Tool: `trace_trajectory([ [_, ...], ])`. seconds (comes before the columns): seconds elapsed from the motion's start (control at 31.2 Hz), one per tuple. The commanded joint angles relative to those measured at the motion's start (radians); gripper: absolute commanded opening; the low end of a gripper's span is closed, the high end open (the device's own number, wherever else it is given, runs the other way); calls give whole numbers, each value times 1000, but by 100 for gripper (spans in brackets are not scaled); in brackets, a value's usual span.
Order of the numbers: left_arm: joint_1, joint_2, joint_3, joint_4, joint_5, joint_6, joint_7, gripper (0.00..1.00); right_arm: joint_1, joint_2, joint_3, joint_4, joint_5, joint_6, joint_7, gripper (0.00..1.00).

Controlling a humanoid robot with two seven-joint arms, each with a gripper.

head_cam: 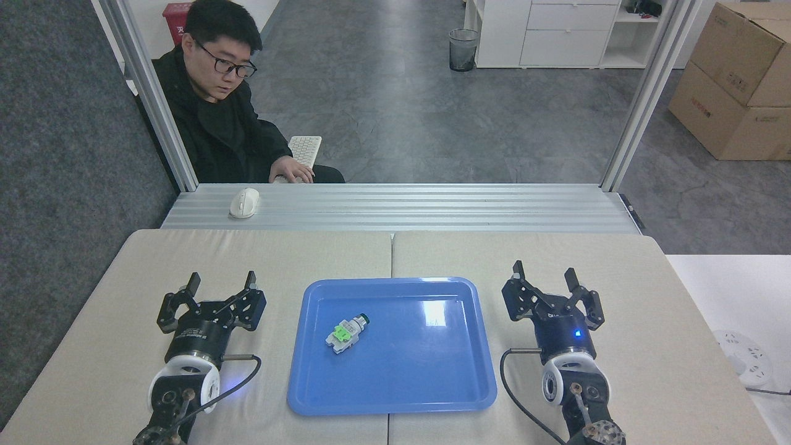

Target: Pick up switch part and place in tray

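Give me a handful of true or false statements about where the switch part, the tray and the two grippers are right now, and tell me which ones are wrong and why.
1. The switch part lies inside the tray. True.
2. The left gripper is shut on the switch part. False: it is open and empty, over the table to the left of the tray.
3. The right gripper is open, to the right of the tray. True.
4. The switch part sits in the tray's right half. False: it is in the left half.
5. A white mouse rests on the metal ledge beyond the table. True.
6. The tray holds several parts. False: only the one switch part is in it.
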Motion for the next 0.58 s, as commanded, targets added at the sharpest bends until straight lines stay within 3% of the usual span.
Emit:
trace_trajectory([
  [0.0,3,14,21,2,1,-1,0,100,0,1,-1,0,0,-1,-1,100],
  [0.54,3,15,21,4,1,-1,0,100,0,1,-1,0,0,-1,-1,100],
])
